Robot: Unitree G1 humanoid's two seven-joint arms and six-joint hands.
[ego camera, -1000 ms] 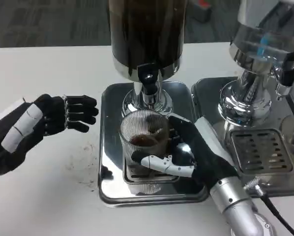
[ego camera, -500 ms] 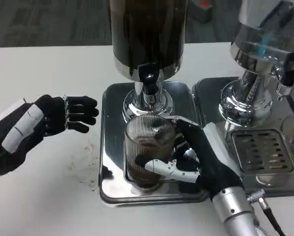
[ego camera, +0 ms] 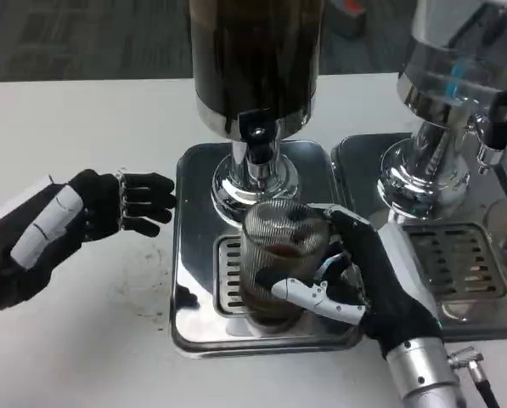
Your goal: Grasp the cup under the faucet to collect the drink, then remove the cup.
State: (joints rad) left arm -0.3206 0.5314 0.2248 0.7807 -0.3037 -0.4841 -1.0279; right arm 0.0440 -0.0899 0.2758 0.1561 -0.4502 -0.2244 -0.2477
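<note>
The right robot hand (ego camera: pixel 355 276) is clamped around the ribbed glass cup (ego camera: pixel 280 255), with a white finger across the near wall and the black palm against the far side. Over the last second the cup has travelled with that hand: it stood directly below the faucet (ego camera: pixel 256 140) of the dark drink dispenser (ego camera: pixel 253 59), and it now sits forward and to the right of the faucet, over the near right part of the drip tray (ego camera: pixel 194 255), whose slotted grate (ego camera: pixel 229 276) has come into view on the left of the cup. A shallow layer of dark drink shows at the bottom of the glass. This suggests collecting is over and removal has begun; the cup looks lifted or tilted slightly, though whether its base has cleared the tray cannot be told. The left robot hand (ego camera: pixel 109 208) hovers above the white counter (ego camera: pixel 83 119) left of the tray, fingers extended and holding nothing, having edged slightly toward the tray. A second, chrome dispenser (ego camera: pixel 457 102) stands right of the dark one.
</note>
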